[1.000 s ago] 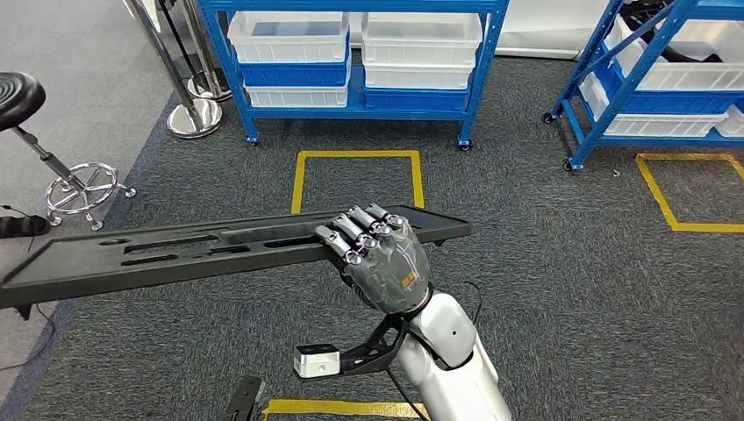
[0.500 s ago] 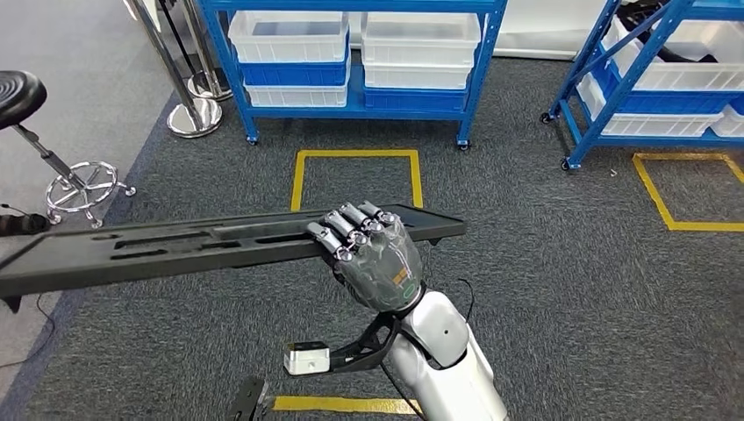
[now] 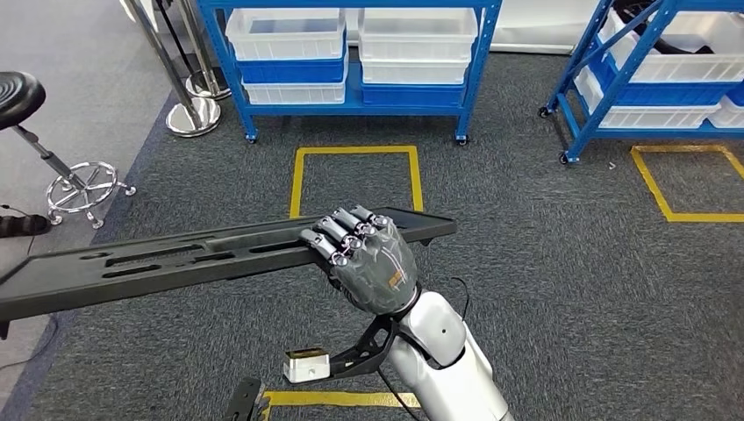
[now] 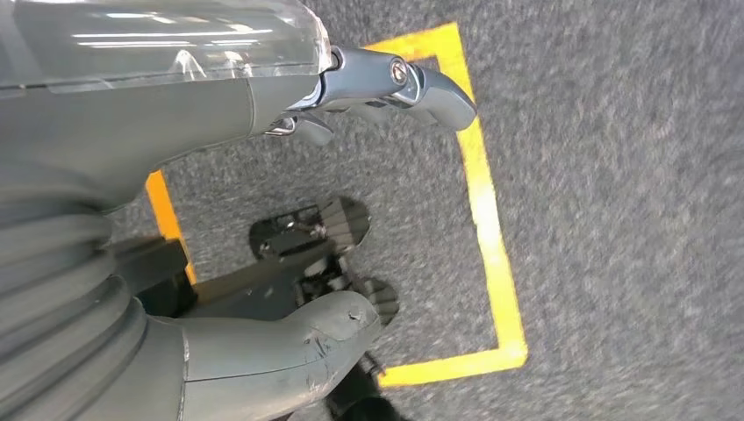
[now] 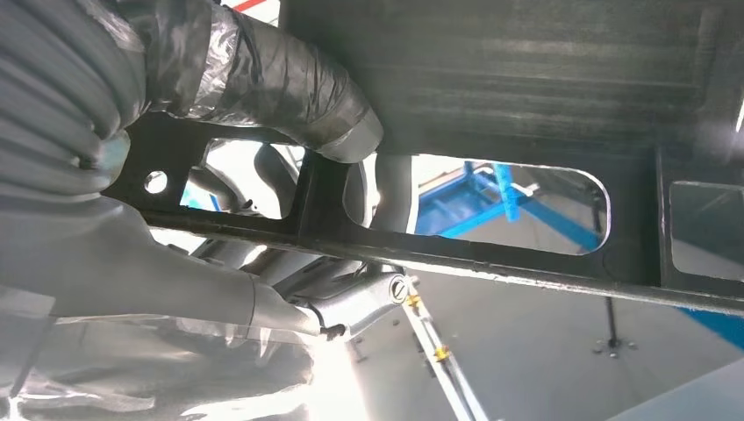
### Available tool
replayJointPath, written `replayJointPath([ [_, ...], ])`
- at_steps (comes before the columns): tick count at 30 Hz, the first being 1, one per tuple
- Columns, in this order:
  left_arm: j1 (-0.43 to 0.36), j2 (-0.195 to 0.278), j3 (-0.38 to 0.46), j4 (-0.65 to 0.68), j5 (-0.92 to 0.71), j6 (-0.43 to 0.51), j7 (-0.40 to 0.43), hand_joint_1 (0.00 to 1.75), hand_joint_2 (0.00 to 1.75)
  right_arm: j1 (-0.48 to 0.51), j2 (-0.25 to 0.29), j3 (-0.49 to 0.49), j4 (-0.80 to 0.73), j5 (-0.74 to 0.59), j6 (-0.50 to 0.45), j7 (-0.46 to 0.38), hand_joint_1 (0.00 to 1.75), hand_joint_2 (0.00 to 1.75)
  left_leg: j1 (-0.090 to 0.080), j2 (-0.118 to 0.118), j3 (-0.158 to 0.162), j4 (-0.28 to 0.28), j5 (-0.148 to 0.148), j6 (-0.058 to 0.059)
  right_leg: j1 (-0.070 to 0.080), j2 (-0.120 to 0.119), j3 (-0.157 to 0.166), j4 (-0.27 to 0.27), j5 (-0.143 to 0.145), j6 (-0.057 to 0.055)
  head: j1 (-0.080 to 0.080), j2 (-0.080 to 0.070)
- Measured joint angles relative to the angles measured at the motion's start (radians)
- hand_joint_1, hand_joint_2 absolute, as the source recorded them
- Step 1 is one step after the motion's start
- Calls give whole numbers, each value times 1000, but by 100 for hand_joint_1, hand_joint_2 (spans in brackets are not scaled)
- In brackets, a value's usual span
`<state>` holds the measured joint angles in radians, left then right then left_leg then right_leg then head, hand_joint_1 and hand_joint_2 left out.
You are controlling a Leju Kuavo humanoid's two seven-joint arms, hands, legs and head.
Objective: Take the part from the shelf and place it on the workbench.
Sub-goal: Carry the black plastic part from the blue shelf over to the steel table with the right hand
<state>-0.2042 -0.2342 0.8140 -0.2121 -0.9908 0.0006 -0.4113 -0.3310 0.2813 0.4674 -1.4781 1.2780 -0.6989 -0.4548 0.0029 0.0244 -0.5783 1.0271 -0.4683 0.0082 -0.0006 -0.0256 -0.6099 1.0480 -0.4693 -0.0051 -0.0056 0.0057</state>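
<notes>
Right hand [image 3: 368, 259] grips the long black part [image 3: 175, 259] near one end — fingers curled over its edge, held level above grey carpet [image 3: 544, 289]. Left hand [image 4: 175, 175] holds nothing, fingers apart. Blue shelf [image 3: 351, 53] carries white bins [image 3: 285, 33] — contents cannot be told.

No readable text, labels, brands or numbers on anything.

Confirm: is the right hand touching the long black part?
Touching. The head view shows the right hand with fingers wrapped over the long black part's edge.
</notes>
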Motion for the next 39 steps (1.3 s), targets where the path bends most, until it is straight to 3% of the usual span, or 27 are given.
replayJointPath([
  [3,-1,1,-3,0,-2,-1,0,0,175,0,-1,6,0,-1,0,-3,175,175,4,3,-9,23,-25,-17,-6,18,-1,-9,11,-17,0,0],
  [6,0,1,-6,0,-2,-1,0,0,175,2,-2,12,0,-1,0,-5,175,175,8,-12,-80,189,-114,-29,-7,36,-3,-12,16,-26,-1,0],
  [7,1,1,-7,0,-2,-1,0,0,175,4,-3,13,0,-1,0,-5,175,175,8,-13,-104,244,-134,-31,-6,43,-4,-11,16,-27,-1,0],
  [8,3,1,-7,0,-2,-1,-1,0,175,7,-4,13,0,0,0,-6,175,175,8,-14,-115,270,-135,-31,-6,51,-5,-10,17,-27,-1,0],
  [9,5,1,-7,0,-2,-1,-1,0,175,10,-4,13,0,0,0,-7,175,175,8,-15,-106,252,-114,-29,-5,61,-5,-8,17,-27,-1,0],
  [10,5,2,-8,0,-2,-1,-1,0,175,12,-4,14,-1,1,0,-8,175,175,8,-21,-79,199,-80,-25,-5,71,-5,-7,17,-26,-1,0],
  [12,5,3,-8,0,-1,0,-2,0,175,14,-4,14,-3,1,0,-13,175,175,9,-62,-15,64,-23,-14,-5,90,-7,-4,19,-23,-1,0],
  [14,6,5,-9,0,0,1,-3,0,175,14,-4,14,-5,2,0,-17,175,175,7,-95,14,0,-11,-6,-9,107,-15,-3,25,-14,-1,0],
  [15,7,6,-9,0,1,1,-3,0,175,15,-4,14,-6,2,0,-19,175,175,6,-94,16,-5,-11,-4,-10,116,-19,-4,29,-6,-1,0],
  [17,6,6,-10,0,1,1,-4,0,175,18,-4,14,-10,2,0,-21,175,175,10,-73,20,-17,-3,5,-11,125,-23,-8,35,7,0,0],
  [18,5,6,-10,0,2,1,-4,0,175,17,-5,14,-12,1,0,-22,175,175,13,-62,22,-25,3,11,-9,112,-28,1,26,11,0,0],
  [20,4,5,-11,0,2,1,-6,0,175,16,-6,14,-15,-2,0,-24,175,175,16,-36,25,-37,12,21,-8,68,-64,77,-24,18,0,0],
  [22,6,6,-11,0,3,1,-7,0,175,17,-8,14,-15,-4,0,-25,175,175,15,-11,23,-38,13,24,-12,40,-124,204,-85,24,0,0],
  [23,7,6,-11,0,3,1,-7,0,175,19,-10,14,-15,-5,0,-25,175,175,14,1,22,-37,12,23,-13,34,-142,244,-95,26,0,0],
  [24,7,6,-11,0,3,1,-8,0,175,21,-11,14,-15,-5,0,-25,175,175,14,14,21,-35,11,22,-15,30,-141,248,-86,28,0,0],
  [26,6,6,-12,0,2,1,-8,0,175,22,-14,14,-16,-5,0,-26,175,175,14,35,20,-30,7,17,-15,12,-81,145,-27,27,0,0],
  [28,4,5,-14,0,2,1,-8,0,175,20,-14,14,-18,-5,0,-27,175,175,10,50,19,-21,0,7,-9,-20,-16,26,10,19,0,0],
  [30,2,6,-14,0,2,1,-8,0,175,20,-14,14,-19,-6,0,-28,175,175,6,63,20,-17,-5,-6,-1,-26,-2,-8,10,7,0,0],
  [32,1,5,-15,0,2,1,-8,0,175,20,-15,14,-20,-6,0,-29,175,175,8,71,22,-16,-9,-18,-2,-5,-5,-10,14,-5,0,0],
  [34,-1,5,-15,0,2,1,-8,0,175,19,-14,14,-21,-6,0,-31,175,175,12,40,10,20,-41,-28,-6,12,-5,-14,19,-17,0,0],
  [36,1,5,-15,0,2,1,-8,0,175,18,-13,14,-21,-6,0,-31,175,175,15,-3,-40,134,-107,-34,-6,31,-6,-15,21,-25,0,0],
  [37,3,5,-15,0,2,1,-8,0,175,19,-12,14,-20,-6,0,-31,175,175,15,-11,-72,205,-137,-34,-3,42,-7,-15,22,-28,0,0],
  [38,4,6,-15,0,2,1,-8,0,175,21,-12,14,-20,-6,0,-31,175,175,15,-15,-97,258,-153,-33,0,54,-7,-15,22,-30,0,0],
  [39,6,6,-15,0,2,1,-8,0,175,22,-12,14,-20,-6,0,-32,175,175,14,-17,-107,276,-147,-30,3,67,-7,-14,23,-31,-1,0],
])
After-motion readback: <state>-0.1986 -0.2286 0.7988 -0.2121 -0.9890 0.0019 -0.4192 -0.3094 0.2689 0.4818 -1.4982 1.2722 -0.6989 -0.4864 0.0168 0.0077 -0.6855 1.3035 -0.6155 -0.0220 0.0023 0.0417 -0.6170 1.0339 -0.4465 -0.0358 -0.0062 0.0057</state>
